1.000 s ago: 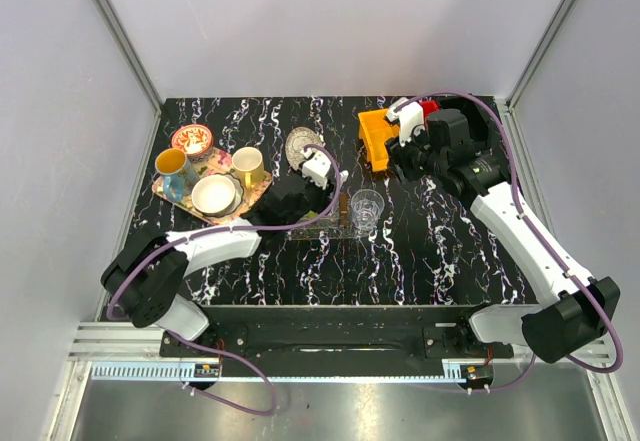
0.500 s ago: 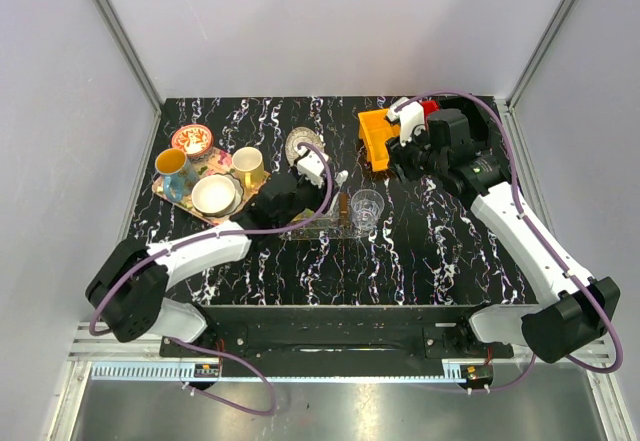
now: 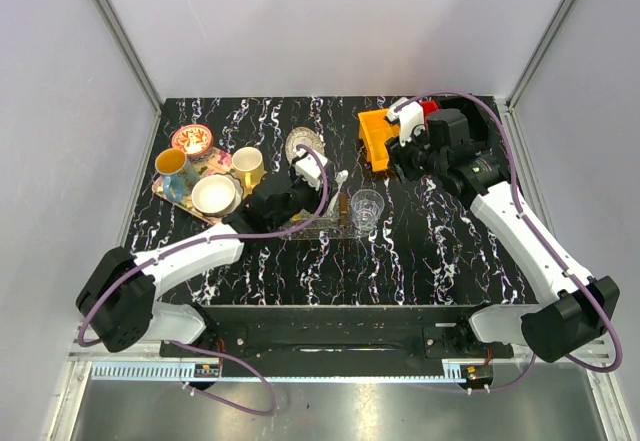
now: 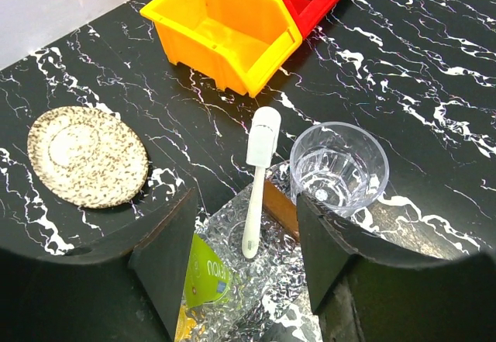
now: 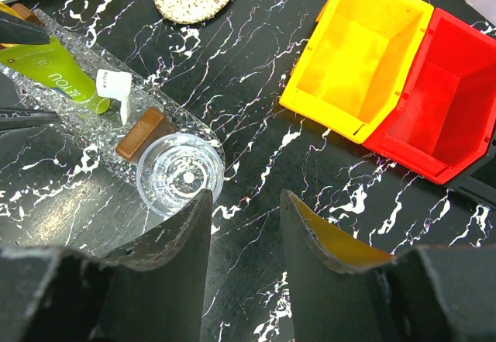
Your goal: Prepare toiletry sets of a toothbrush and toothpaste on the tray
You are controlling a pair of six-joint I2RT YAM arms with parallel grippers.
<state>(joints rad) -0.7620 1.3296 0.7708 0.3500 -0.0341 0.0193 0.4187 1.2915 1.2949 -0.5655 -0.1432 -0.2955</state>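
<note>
The clear textured tray [image 4: 267,288] lies under my left gripper [image 4: 246,202], which is open and empty above it. The white toothbrush [image 4: 256,179] stands free between the jaws, its handle end on the tray and its head up. The lime green toothpaste [image 4: 205,280] lies on the tray, with the orange-yellow toothpaste [image 4: 181,329] partly hidden beside it. In the top view the left gripper [image 3: 310,176] hovers by the toothbrush [image 3: 338,186]. My right gripper [image 5: 246,202] is open and empty over bare table, right of the tray [image 5: 77,136].
A clear glass [image 4: 337,167] and a brown block [image 4: 280,209] stand at the tray's right end. A yellow bin [image 3: 375,139] and a red bin [image 3: 428,109] sit at the back. A round patterned dish [image 3: 303,144] and a colourful tray with cups [image 3: 205,176] are to the left.
My left gripper has risen a little above the tray, and the toothbrush now shows standing free on the tray. The right arm has not moved.
</note>
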